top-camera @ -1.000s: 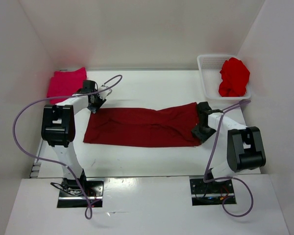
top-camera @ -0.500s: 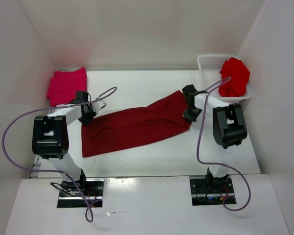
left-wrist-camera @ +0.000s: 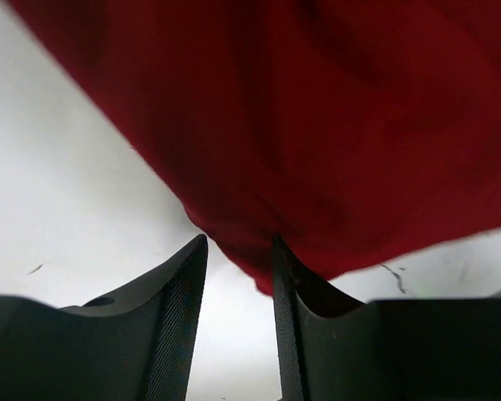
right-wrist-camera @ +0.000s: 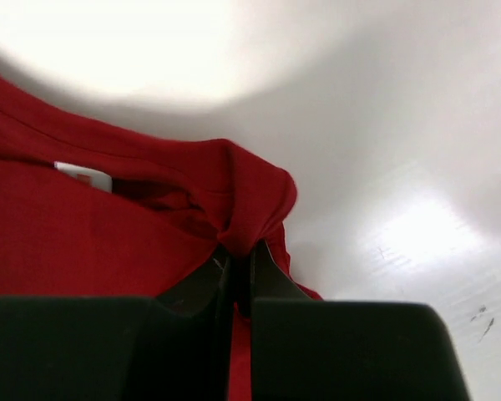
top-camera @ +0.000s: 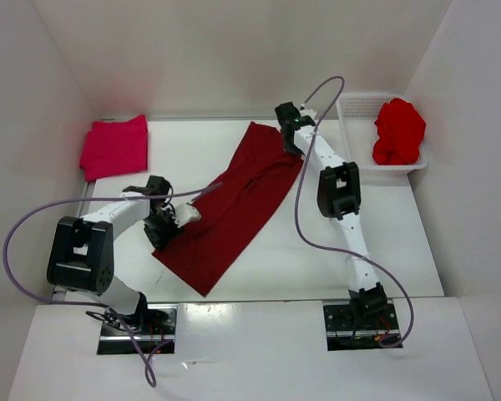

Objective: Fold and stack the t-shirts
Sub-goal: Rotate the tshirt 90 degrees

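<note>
The maroon t-shirt [top-camera: 234,200] lies on the white table [top-camera: 359,242] as 1 long, narrow strip running on a slant, its far end up near the back wall and its near end low on the left. The cloth is dark and matt, mostly flat, with soft creases along its length.

The right gripper [top-camera: 290,140] reaches over the far end. In its wrist view the 2 fingers are pressed together on a bunched fold of the maroon cloth, with the small white tag [right-wrist-camera: 82,175] just inside the neckline to the left.

The left gripper [left-wrist-camera: 238,251] sits at the left edge of the strip, by the near end. Its jaws stand apart with bare table showing between them, and the shirt's hem lies right at their tips.

The pink t-shirt [top-camera: 114,144] rests folded flat in the far left corner, well apart from the maroon one. The bright red t-shirt [top-camera: 398,131] is crumpled in a heap in the white basket [top-camera: 359,102] at the far right
</note>
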Robot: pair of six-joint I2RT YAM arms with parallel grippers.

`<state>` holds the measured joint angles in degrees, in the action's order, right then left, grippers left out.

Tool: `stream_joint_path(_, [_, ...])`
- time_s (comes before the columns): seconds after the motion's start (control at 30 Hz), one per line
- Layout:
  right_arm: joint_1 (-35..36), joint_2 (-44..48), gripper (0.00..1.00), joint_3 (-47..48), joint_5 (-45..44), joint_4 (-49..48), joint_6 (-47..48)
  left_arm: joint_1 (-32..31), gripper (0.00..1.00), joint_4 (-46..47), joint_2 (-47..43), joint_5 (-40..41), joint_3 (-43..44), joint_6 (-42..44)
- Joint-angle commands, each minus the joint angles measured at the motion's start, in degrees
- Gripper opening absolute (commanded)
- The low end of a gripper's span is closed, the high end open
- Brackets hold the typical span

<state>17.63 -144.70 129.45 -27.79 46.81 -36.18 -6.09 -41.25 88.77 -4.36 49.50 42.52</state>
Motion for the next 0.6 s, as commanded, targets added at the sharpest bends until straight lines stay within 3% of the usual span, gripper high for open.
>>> stream_joint_path(0.0, [0.92,-12.81,0.0,26.24,-5.43,11.06,5.06,-3.56,0.44,-4.98,-2.63,-3.63,-0.28,1.95])
stream_joint_path(0.03, [0.92,-16.97,0.0,34.91,-5.43,14.42,6.64,-4.45,0.44,-4.98,-3.16,-4.33,-0.28,1.25])
stream_joint_path(0.17, [0.13,-19.12,0.05,37.79,0.28,12.17,6.91,-10.95,0.46,-6.29,-4.4,-5.04,-0.28,1.77])
stream_joint_path(0.3, [-1.01,-19.12,0.25,39.38,3.26,8.23,9.72,-19.56,0.46,-6.29,-5.01,-6.27,-0.28,0.1])
stream_joint_path(0.37, [-1.54,-19.12,0.47,38.78,8.96,6.73,12.17,-22.11,0.46,-6.29,-4.32,-6.88,0.25,-1.82])
stream_joint_path(0.4, [-1.54,-18.43,0.69,38.78,10.64,6.2,12.19,-23.26,0.46,-5.77,-4.31,-6.89,0.25,-1.83])
stream_joint_path(0.57, [-1.54,-11.93,0.91,39.3,5.74,10.22,11.41,-23.63,0.47,-7.17,-7.37,-6.89,3.84,-4.46])
